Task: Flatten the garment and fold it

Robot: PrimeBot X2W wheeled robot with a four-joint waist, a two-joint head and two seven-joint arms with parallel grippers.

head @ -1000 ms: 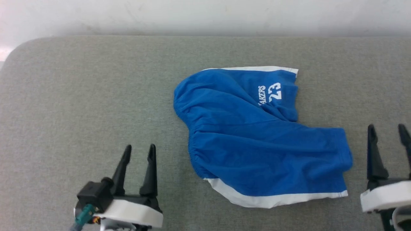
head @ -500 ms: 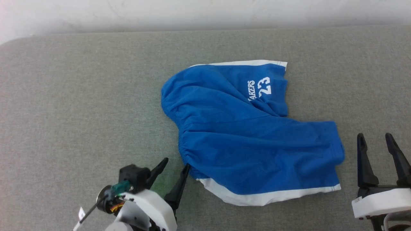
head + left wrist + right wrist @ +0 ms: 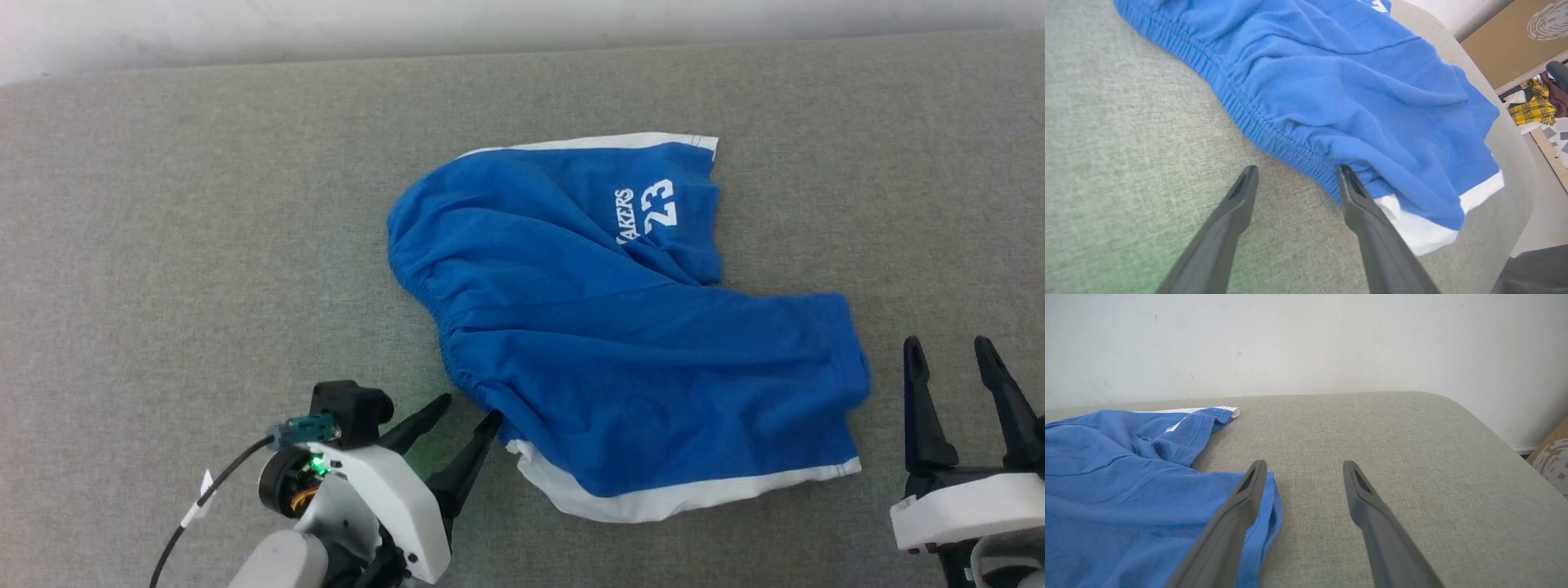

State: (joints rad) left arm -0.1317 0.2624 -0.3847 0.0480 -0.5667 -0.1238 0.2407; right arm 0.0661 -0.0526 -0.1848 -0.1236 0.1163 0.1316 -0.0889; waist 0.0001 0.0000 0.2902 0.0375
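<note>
The garment (image 3: pixel 620 327) is a pair of royal-blue shorts with white trim, lying crumpled in the middle of the grey padded table (image 3: pixel 204 229). Its gathered waistband (image 3: pixel 1241 110) faces left, and the "23" print (image 3: pixel 657 204) is at the far side. My left gripper (image 3: pixel 469 408) is open at the waistband's near corner. Its right fingertip (image 3: pixel 1345 173) is at the edge of the fabric, with nothing between the fingers. My right gripper (image 3: pixel 947 351) stands open just right of the shorts' right leg (image 3: pixel 1167 510), apart from the cloth.
A white wall (image 3: pixel 1306 339) runs behind the table's far edge. The table's rounded right corner (image 3: pixel 1457 404) drops off beside a cardboard box (image 3: pixel 1553 457). Bare grey surface lies left of the shorts. In the left wrist view, yellow plaid cloth (image 3: pixel 1531 108) lies beyond the table.
The head camera has tilted, shifting the whole picture. My left gripper has swung right and turned toward the waistband's near corner, reaching its edge. The right gripper stays open beside the shorts.
</note>
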